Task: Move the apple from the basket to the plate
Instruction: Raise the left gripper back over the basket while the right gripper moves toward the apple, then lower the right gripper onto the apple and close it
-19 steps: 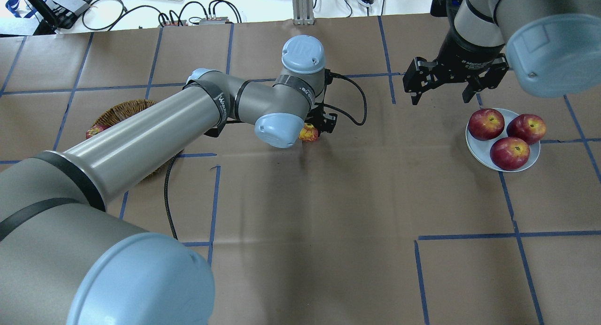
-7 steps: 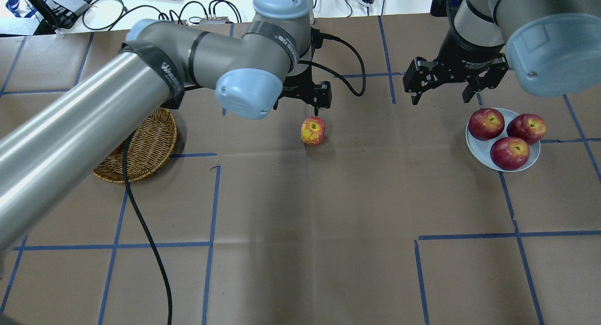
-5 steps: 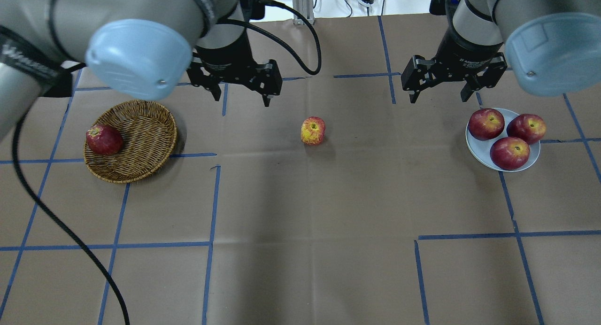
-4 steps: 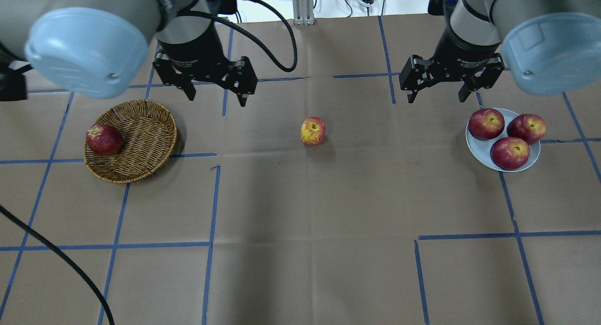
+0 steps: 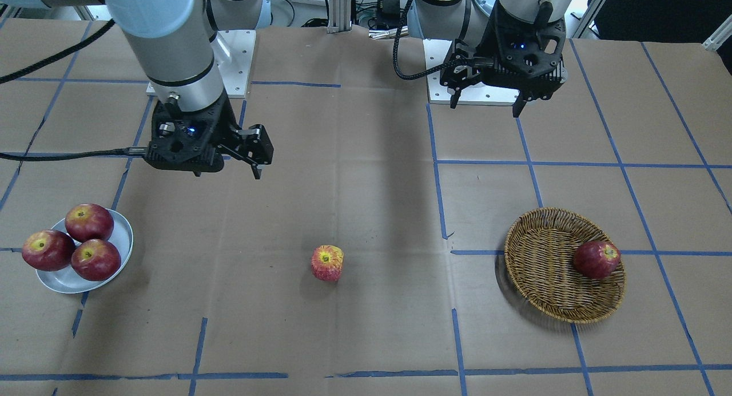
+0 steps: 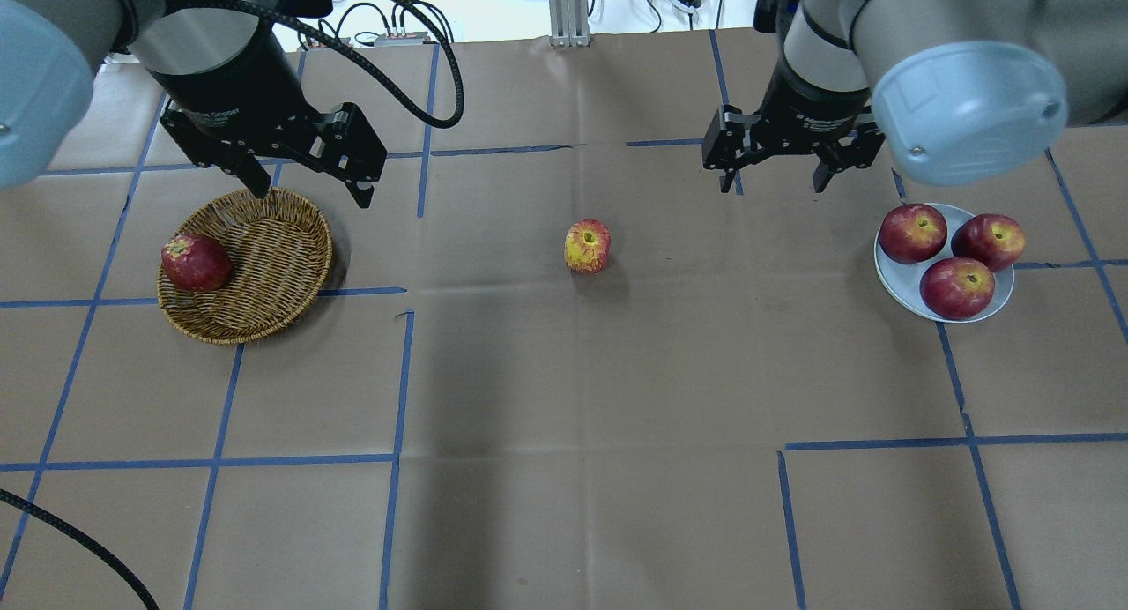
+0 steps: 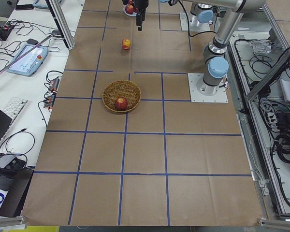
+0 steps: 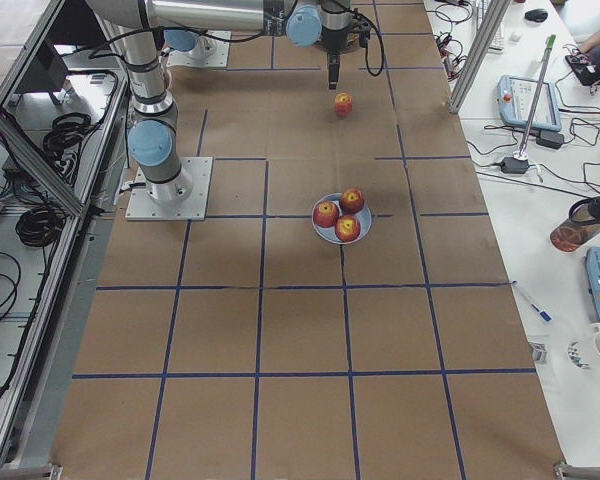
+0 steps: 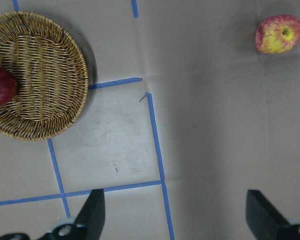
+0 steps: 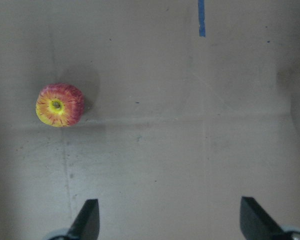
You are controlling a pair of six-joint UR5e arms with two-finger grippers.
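Either side of the apple (image 6: 587, 246), my left gripper (image 6: 313, 196) and right gripper (image 6: 772, 187) hang wide and empty, seemingly well above it.

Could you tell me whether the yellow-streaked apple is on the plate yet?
No, the apple sits on the bare table, midway between the basket and the plate.

- Apple (image 6: 587, 246): released from the left gripper (image 6: 311, 196); now set alone on the table (image 6: 564, 416).
- Left gripper: raised and drawn back from the apple, now placed over the table between the basket (image 6: 273, 240) and the apple, fingers (image 6: 359, 182) spread.
- Basket: uncovered by the left arm; dark red apple (image 6: 195, 262) inside now fully seen.
- Right gripper (image 6: 773, 187): shifted away from the plate (image 6: 893, 279), toward the apple.
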